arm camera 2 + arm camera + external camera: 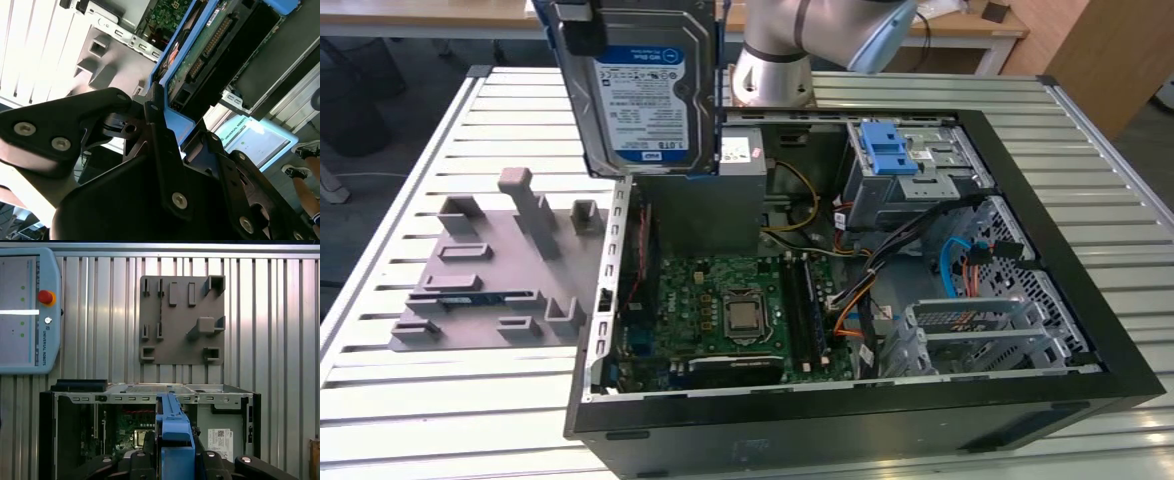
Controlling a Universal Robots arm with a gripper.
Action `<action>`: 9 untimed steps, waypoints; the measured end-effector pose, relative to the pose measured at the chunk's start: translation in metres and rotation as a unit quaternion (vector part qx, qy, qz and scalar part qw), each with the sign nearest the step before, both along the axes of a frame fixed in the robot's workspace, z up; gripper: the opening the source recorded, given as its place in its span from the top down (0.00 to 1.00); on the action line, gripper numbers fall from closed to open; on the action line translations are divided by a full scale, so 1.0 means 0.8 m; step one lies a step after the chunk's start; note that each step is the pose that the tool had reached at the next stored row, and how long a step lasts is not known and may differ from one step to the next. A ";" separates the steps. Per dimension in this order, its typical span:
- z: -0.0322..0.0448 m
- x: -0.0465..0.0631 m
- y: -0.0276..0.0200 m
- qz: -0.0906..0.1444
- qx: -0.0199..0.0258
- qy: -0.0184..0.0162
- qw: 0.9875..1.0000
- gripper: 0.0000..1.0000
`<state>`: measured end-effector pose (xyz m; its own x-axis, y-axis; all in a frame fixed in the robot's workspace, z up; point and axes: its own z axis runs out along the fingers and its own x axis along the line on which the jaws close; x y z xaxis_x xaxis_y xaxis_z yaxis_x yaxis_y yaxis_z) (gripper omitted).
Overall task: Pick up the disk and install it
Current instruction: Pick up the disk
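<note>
The disk (647,95), a silver drive with a white and blue label and blue side rails, hangs upright in the air over the open computer case (1067,330), at its far corner on the exterior view's left. My gripper (167,125) is shut on the disk's blue rail, with a black finger on each side. The drive's green circuit-board underside (210,45) shows in the second wrist view. In the first wrist view the blue rail (172,425) stands between the black fingers (137,460), above the case's open interior.
Inside the case are the motherboard (734,300), a grey metal box (700,210) and a silver cage with a blue latch (894,150). A grey fixture board (480,280) lies beside the case. A teach pendant (27,310) rests on the slatted table. A person's legs (305,185) stand nearby.
</note>
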<state>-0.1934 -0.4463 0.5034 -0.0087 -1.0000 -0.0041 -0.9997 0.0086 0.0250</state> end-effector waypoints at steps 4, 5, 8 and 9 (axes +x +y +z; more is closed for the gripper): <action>-0.0004 0.011 0.0000 0.000 0.000 0.000 1.000 0.64; -0.0005 0.014 0.0000 0.000 0.000 0.000 1.000 0.64; -0.0010 0.023 -0.0003 0.000 0.000 0.000 1.000 0.64; -0.0012 0.025 -0.0007 0.000 0.000 0.000 1.000 0.64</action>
<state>-0.1735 -0.4468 0.5025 -0.0087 -1.0000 -0.0043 -0.9996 0.0086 0.0252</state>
